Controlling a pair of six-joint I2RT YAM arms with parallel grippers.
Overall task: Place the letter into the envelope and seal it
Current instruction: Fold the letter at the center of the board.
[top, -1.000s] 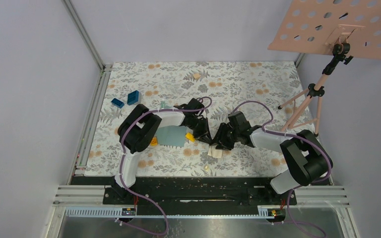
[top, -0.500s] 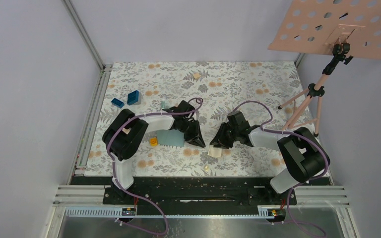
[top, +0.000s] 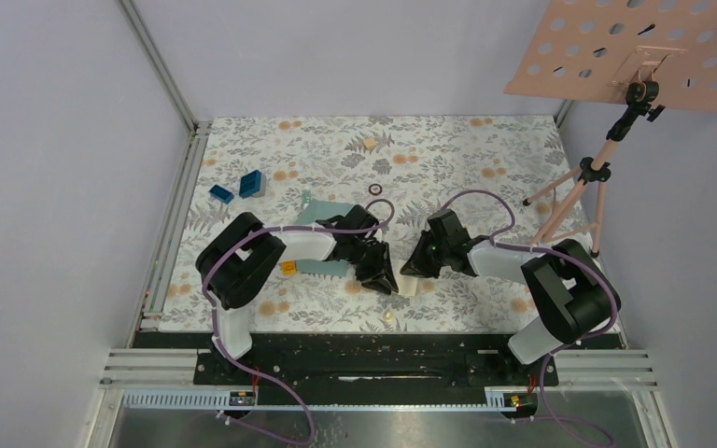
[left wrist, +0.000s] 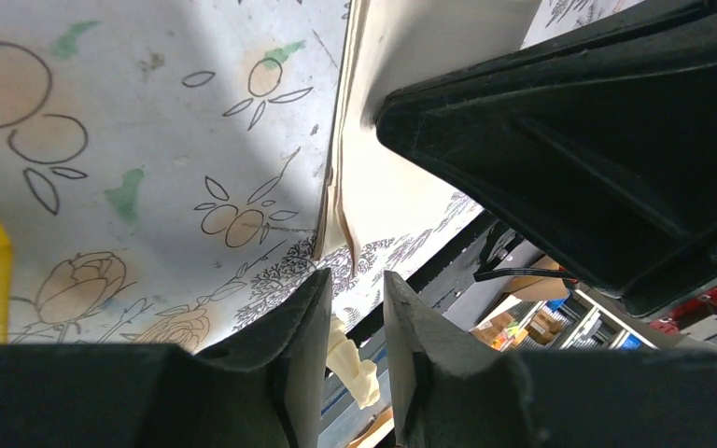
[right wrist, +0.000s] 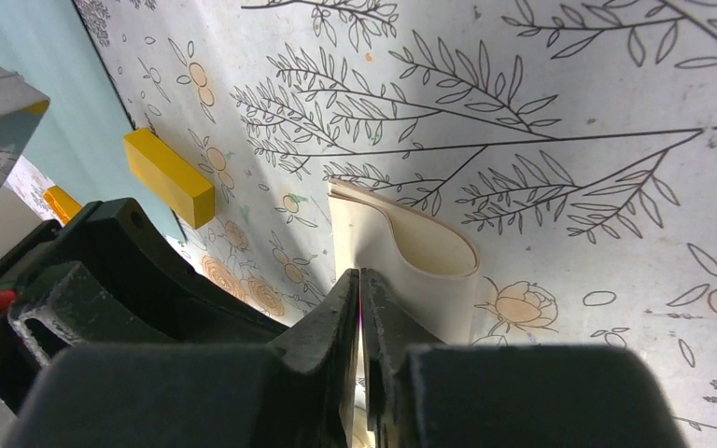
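Observation:
The cream letter [top: 409,286] lies on the floral table between my two grippers, and its far edge [right wrist: 411,250] is curled up. My right gripper [right wrist: 360,273] is shut on that raised edge, and in the top view it [top: 414,268] sits just above the sheet. My left gripper [left wrist: 355,275] stands slightly open with nothing between its fingers, its tips right at the letter's corner [left wrist: 383,177]. It [top: 380,274] is just left of the letter. The teal envelope [top: 320,217] lies further left, mostly hidden under the left arm, and shows as a teal patch [right wrist: 28,56] in the right wrist view.
Two blue blocks [top: 251,183] lie at the back left. A yellow block [right wrist: 168,177] sits by the envelope, and a small black ring [top: 374,189] lies behind it. A pink perforated board [top: 635,51] on a tripod stands at the right. A small cream piece [top: 388,317] lies near the front edge.
My right gripper has closed onto the letter's edge. My left gripper has opened a little and swung from beside the envelope down to the letter's left corner.

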